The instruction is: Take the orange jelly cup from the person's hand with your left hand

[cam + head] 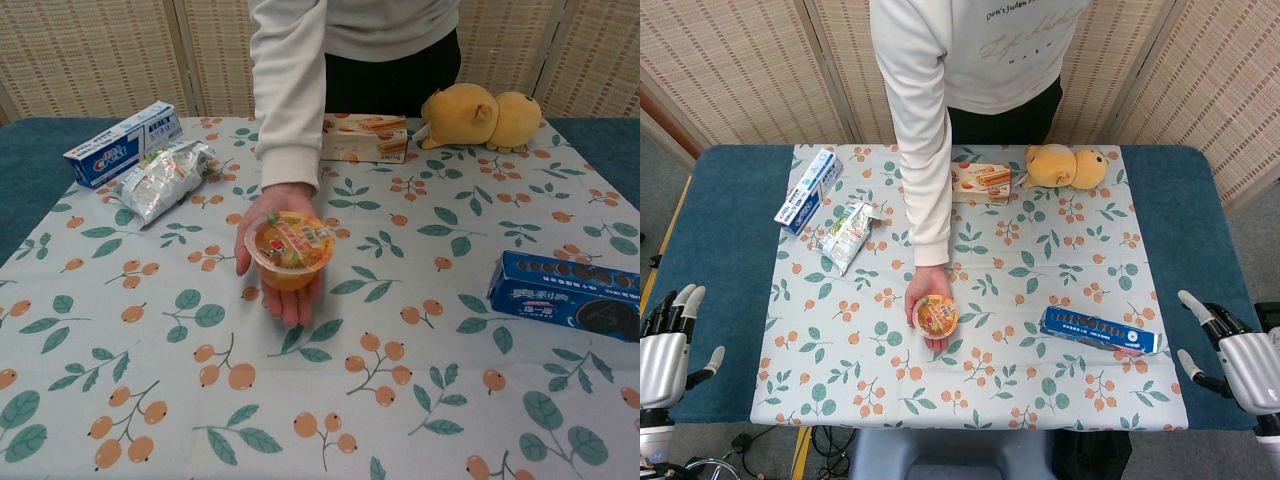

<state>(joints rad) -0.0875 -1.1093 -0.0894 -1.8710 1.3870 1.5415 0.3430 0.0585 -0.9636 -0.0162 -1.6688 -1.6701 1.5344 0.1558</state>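
The orange jelly cup (936,314) (289,250) rests upright on the person's open palm (923,296) (262,234), held low over the flowered tablecloth near the table's middle front. My left hand (668,346) hangs at the table's left edge, fingers spread and holding nothing, far left of the cup. My right hand (1230,354) stays at the right edge, fingers apart and empty. Neither hand shows in the chest view.
A toothpaste box (809,189) (122,143) and a silver snack bag (847,234) (164,177) lie at the back left. A biscuit box (981,181) (364,137) and yellow plush toy (1067,165) (483,117) sit at the back. A blue cookie box (1099,331) (566,295) lies right.
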